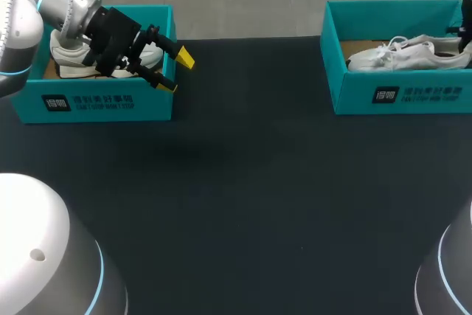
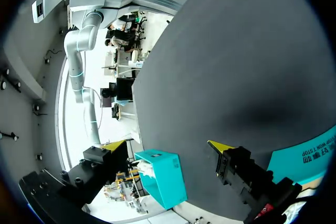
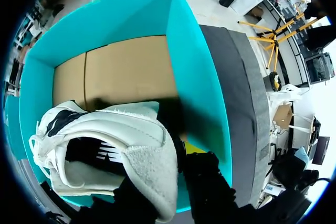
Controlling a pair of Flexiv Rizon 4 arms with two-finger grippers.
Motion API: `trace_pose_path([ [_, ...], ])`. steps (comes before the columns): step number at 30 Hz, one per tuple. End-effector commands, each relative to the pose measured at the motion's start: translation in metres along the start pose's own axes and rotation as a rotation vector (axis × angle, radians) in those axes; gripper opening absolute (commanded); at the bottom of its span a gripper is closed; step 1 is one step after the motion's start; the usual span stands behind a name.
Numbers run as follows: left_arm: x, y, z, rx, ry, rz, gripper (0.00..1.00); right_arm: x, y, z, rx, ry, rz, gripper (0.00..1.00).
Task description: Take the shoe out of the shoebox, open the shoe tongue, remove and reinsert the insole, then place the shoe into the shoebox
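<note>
So the right hand (image 3: pixel 167 162) is down in the right shoebox (image 1: pixel 398 95) at the far right of the tabletop (image 1: pixel 251 182), clamped on the heel of the white shoe (image 1: pixel 404 54), which sits inside that box with its toe pointing left. The left hand (image 1: pixel 175 71) hangs with its fingers spread wide over the right end of the left shoebox (image 1: pixel 96 102), where a second shoe (image 1: pixel 70 54) lies.

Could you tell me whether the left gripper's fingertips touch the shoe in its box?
Apart. The left wrist view shows the left gripper open over the table, nothing at its yellow tips; the shoe lies behind them.
</note>
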State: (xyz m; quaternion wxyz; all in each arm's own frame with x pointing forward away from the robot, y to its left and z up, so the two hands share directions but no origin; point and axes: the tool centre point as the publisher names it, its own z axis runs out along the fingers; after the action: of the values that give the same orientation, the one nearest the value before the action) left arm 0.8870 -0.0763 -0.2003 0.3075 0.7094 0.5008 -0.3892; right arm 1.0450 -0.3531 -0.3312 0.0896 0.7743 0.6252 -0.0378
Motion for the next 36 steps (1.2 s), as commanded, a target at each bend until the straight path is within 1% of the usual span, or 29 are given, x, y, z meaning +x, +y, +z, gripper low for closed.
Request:
trace_pose_path([
  [1,0.0,0.0,0.0,0.001,0.003,0.0,1.0,0.001,0.007,0.019,0.019,0.005,0.01,0.0],
  [6,0.0,0.0,0.0,0.001,0.003,0.0,1.0,-0.002,0.008,0.034,0.033,-0.01,0.025,0.0],
  [12,0.0,0.0,0.0,0.001,0.003,0.0,1.0,0.0,0.007,0.043,0.048,-0.012,0.033,0.0],
  [16,0.0,0.0,0.0,0.001,0.003,0.0,1.0,0.001,0.007,0.046,0.051,-0.013,0.038,0.0],
  [17,0.0,0.0,0.0,0.001,0.003,0.0,1.0,0.002,0.007,0.046,0.051,-0.013,0.04,0.05],
  [18,0.0,0.0,0.0,0.001,0.003,0.0,1.0,0.002,0.007,0.046,0.052,-0.013,0.041,0.21],
  [19,0.0,0.0,0.0,0.001,0.003,0.0,1.0,0.002,0.006,0.046,0.052,-0.014,0.043,0.4],
  [20,0.0,0.0,0.0,0.001,0.003,0.0,1.0,0.002,0.006,0.046,0.052,-0.013,0.044,0.46],
  [23,0.0,0.0,0.0,0.001,0.003,0.0,1.0,0.0,0.003,0.038,0.042,-0.01,0.051,0.5],
  [25,0.0,0.0,0.0,0.001,0.003,0.0,1.0,-0.001,0.001,0.03,0.03,-0.006,0.053,0.6],
  [26,0.0,0.0,0.0,0.001,0.003,0.0,1.0,-0.002,0.0,0.026,0.019,-0.004,0.054,0.63],
  [28,0.0,0.0,0.0,0.001,0.003,0.0,1.0,-0.003,-0.002,0.018,0.009,0.003,0.055,0.65],
  [31,0.0,0.0,0.0,0.001,0.003,0.0,1.0,-0.002,-0.007,0.001,-0.011,0.029,0.052,0.7],
  [33,0.0,0.0,0.0,0.001,0.003,0.0,1.0,0.0,-0.01,-0.011,-0.025,0.05,0.052,0.77],
  [36,0.0,0.0,0.0,0.001,0.003,0.0,1.0,0.004,-0.017,-0.031,-0.049,0.072,0.042,0.84],
])
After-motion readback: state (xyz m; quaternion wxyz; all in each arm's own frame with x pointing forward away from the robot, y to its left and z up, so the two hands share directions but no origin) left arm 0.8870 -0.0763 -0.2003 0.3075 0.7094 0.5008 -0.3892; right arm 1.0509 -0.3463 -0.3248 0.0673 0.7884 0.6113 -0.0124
